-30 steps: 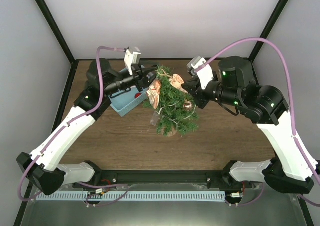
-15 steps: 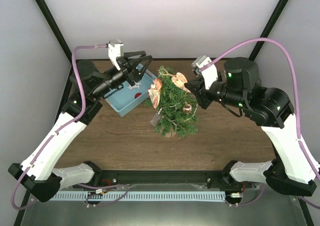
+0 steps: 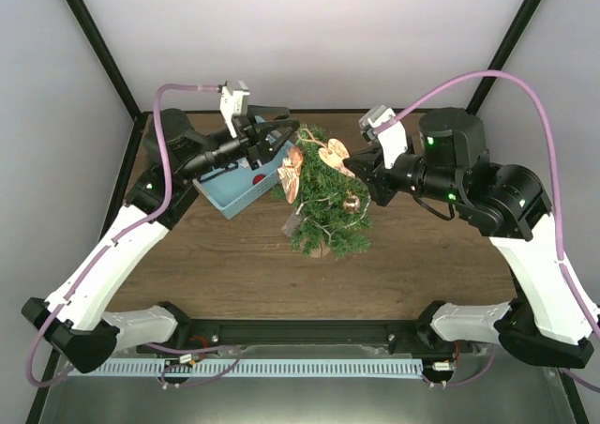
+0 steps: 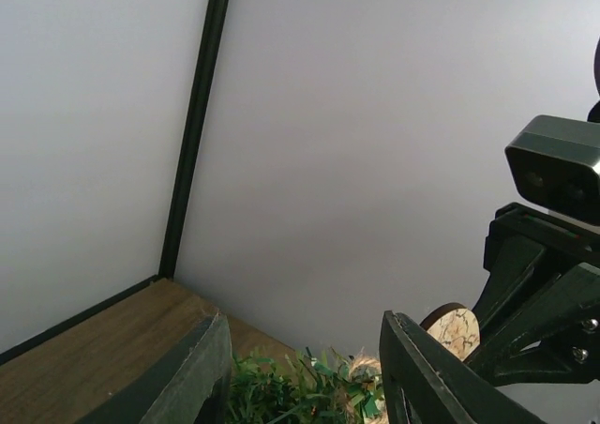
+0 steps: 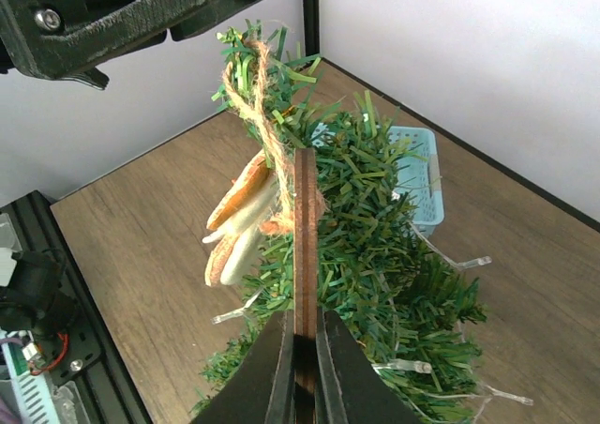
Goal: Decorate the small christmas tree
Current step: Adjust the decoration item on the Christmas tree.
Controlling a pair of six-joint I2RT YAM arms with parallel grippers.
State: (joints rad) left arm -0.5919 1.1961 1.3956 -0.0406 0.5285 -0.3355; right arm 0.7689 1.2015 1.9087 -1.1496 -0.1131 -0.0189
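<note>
Pale walls (image 3: 309,39) and black posts (image 3: 94,44) enclose a brown wood counter (image 3: 422,265). The small christmas tree (image 3: 326,204) stands near its middle. The left gripper (image 3: 274,135) gapes empty beside it; the right gripper (image 5: 302,344) pinches a wooden ornament (image 5: 305,246).

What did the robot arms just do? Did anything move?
The left gripper pulled back from the tree, opened wider, then swung in toward the treetop again; it looks empty. The right gripper stayed shut on the wooden ornament at the treetop. Tree and basket stayed put.
</note>
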